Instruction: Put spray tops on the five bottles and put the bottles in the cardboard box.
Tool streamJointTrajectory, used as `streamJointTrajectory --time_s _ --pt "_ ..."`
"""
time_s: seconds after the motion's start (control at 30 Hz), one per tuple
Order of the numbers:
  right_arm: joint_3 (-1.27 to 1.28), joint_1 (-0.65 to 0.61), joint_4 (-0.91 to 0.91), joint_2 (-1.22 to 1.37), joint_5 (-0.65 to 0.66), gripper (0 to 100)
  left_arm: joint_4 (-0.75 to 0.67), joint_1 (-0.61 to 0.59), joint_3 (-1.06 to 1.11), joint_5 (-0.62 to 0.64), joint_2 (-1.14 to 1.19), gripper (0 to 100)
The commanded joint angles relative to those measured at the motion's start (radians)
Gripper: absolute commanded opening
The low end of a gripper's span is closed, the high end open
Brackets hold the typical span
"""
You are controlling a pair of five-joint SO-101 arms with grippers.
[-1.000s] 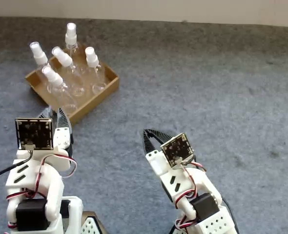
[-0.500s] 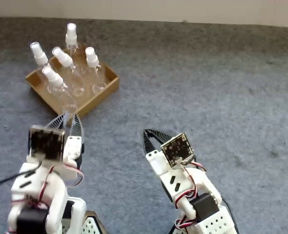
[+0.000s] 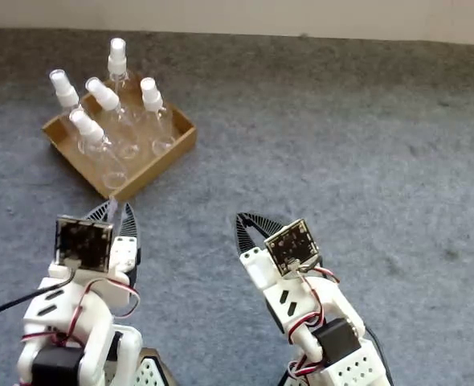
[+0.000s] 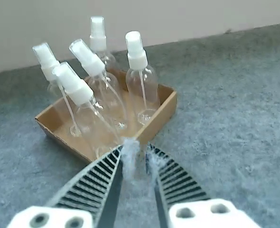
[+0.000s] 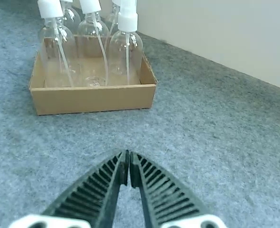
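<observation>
Right of the box (image 3: 153, 170) the grey mat (image 3: 341, 137) runs wide to the wall (image 3: 301, 16). The right gripper (image 3: 240, 219) sits over the mat well apart from the box, jaws pressed together. The left gripper (image 3: 118, 211) hangs just short of the box's corner (the one nearest the arms), jaws a narrow slit apart; all five bottles (image 3: 123, 129) stand inside the box, spray tops (image 3: 103, 94) on.

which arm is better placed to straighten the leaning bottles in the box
Left. The left gripper sits just off the near corner of the cardboard box, open a little and pointed at the leaning bottles. The right gripper is shut and farther from the box.
</observation>
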Motion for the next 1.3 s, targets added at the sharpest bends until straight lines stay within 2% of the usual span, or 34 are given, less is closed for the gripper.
streamJointTrajectory --time_s 0.0,0.33,0.47,0.57,0.8,1.03,1.27 --pt "0.134 0.015 0.044 -0.008 0.002 0.4 -0.003 0.015 0.134 -0.009 -0.010 1" --pt "0.134 0.013 0.061 -0.008 0.000 0.4 -0.222 0.016 0.503 -0.008 -0.010 1" --pt "0.134 0.022 0.061 -0.010 0.002 0.4 -0.229 0.016 0.547 -0.008 -0.008 1" --pt "0.133 0.093 0.061 -0.010 0.003 0.4 -0.226 0.016 0.547 -0.005 -0.008 1" --pt "-0.051 0.305 0.096 -0.012 0.005 0.4 -0.044 0.015 0.547 -0.003 -0.008 1" --pt "-0.337 0.420 0.334 -0.012 0.006 0.4 0.109 0.008 0.547 -0.003 -0.008 1" --pt "-0.555 0.513 0.550 -0.012 0.006 0.4 0.121 0.008 0.547 -0.003 -0.008 1"
